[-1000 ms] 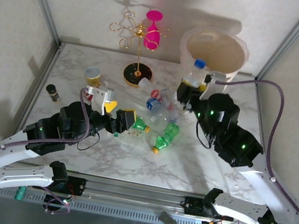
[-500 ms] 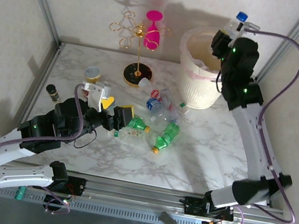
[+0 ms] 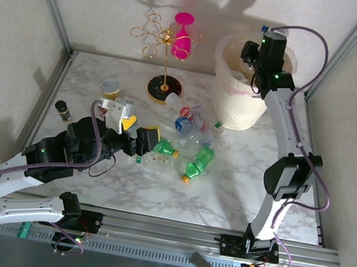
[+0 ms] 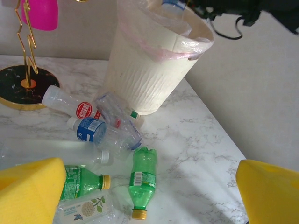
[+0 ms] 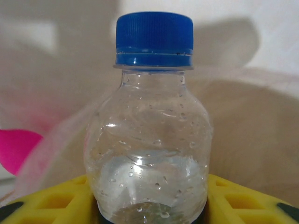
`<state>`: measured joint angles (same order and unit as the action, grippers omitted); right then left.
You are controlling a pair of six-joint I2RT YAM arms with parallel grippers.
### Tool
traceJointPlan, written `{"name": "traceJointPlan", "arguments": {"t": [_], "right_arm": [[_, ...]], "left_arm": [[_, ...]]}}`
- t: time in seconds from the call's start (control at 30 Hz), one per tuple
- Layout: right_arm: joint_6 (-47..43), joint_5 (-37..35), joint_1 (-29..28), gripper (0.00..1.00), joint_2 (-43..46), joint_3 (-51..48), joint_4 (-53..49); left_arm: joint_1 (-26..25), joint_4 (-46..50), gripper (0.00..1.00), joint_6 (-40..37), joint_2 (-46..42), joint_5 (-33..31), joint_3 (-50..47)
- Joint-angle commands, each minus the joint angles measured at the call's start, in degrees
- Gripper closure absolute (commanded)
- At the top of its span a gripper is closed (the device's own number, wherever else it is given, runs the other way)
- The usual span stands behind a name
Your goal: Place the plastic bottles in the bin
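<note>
The right gripper (image 3: 259,51) hangs over the mouth of the bin (image 3: 238,109), which stands at the one o'clock corner of the table (image 3: 245,187). Its yellow pads (image 5: 46,203) are clamped on the lower body of a clear blue-capped bottle (image 5: 149,130), held cap-up. Beads of moisture cling inside the bottle's wall, and it looks close to empty, so it is probably very light. A thin wall like this likely dents under a hard squeeze, and the smooth round plastic could slip or twist. The stiffer spots should be the shoulder below the cap and the base, so a hold low on the body, as here, seems sound. The other bottles lie in a loose heap on the table at about the bin's seven o'clock. Among them are a green bottle (image 4: 142,179) with its cap toward the near edge, a second green bottle with a yellow cap (image 4: 81,182), a blue-labelled bottle (image 4: 88,129) and a red-labelled bottle (image 4: 84,109). Lying on their sides, they will likely roll if nudged, so a pinch across the middle of the body, square to its length, looks safest. The left gripper (image 3: 151,141) hovers at the heap's nine o'clock with its jaws spread wide and nothing between them.
</note>
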<state>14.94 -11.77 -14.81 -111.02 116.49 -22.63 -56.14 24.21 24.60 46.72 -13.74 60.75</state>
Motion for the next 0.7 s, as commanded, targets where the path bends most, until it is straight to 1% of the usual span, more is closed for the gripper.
{"name": "traceJointPlan", "arguments": {"t": [0.0, 0.27, 0.4, 0.57, 0.67], "right_arm": [[-0.35, 1.71, 1.03, 0.48, -2.58, 2.62, -2.30], [-2.09, 1.49, 1.53, 0.44, -8.78, 3.84, -5.25], [-1.84, 1.77, 1.53, 0.36, -9.74, 3.66, -5.66], [-1.89, 1.95, 1.59, 0.25, -7.91, 3.51, -4.70], [-2.11, 1.93, 1.69, 0.16, -6.81, 4.88, -4.88]], "left_arm": [[0.54, -0.32, 0.06, -0.26, 0.30, -1.71, 0.52], [0.59, -0.90, 0.06, 0.01, 0.30, -2.92, -1.52], [0.59, -0.32, 0.06, 0.38, 0.13, -4.10, -3.27], [0.62, -0.60, 0.06, 1.59, -0.23, -4.15, -4.70], [0.60, -0.60, 0.06, 2.14, -0.23, -4.58, -4.77]]}}
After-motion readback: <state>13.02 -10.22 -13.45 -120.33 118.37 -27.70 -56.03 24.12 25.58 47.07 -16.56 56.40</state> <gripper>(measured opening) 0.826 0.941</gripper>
